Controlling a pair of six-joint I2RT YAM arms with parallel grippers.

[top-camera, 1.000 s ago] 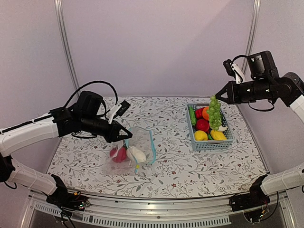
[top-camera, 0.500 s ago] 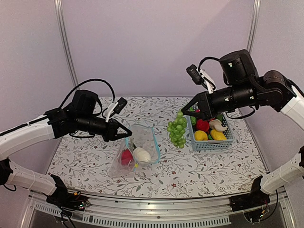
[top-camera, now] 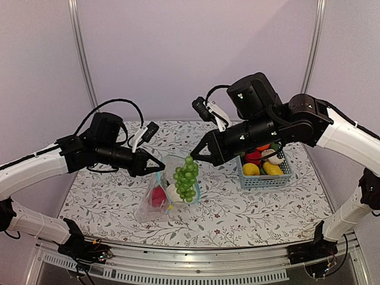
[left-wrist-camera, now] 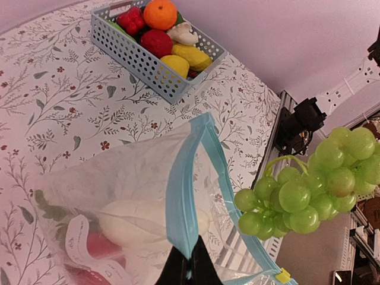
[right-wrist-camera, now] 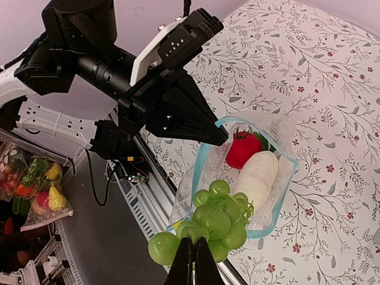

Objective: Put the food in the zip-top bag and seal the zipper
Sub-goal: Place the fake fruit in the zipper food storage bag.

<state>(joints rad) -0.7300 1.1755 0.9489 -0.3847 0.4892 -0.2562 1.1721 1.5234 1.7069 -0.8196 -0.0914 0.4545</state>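
Observation:
The clear zip-top bag [top-camera: 159,193] lies on the table with its light blue zipper [left-wrist-camera: 181,202] mouth held open. Inside are a white radish [right-wrist-camera: 256,174] and a red tomato [right-wrist-camera: 242,149]. My left gripper [top-camera: 159,168] is shut on the bag's near zipper edge and lifts it. My right gripper [top-camera: 196,155] is shut on the stem of a green grape bunch [top-camera: 185,177], which hangs just above the bag's mouth; the bunch also shows in the left wrist view [left-wrist-camera: 312,184] and the right wrist view [right-wrist-camera: 215,222].
A light blue mesh basket [top-camera: 254,179] stands at the right of the table with an orange [left-wrist-camera: 160,13], a tomato, a lemon [left-wrist-camera: 171,64] and other toy food. The table's near edge and metal rail run just below the bag.
My right gripper has carried the grape bunch left from above the basket to over the bag's mouth. My left gripper stays shut on the bag's edge, the mouth open.

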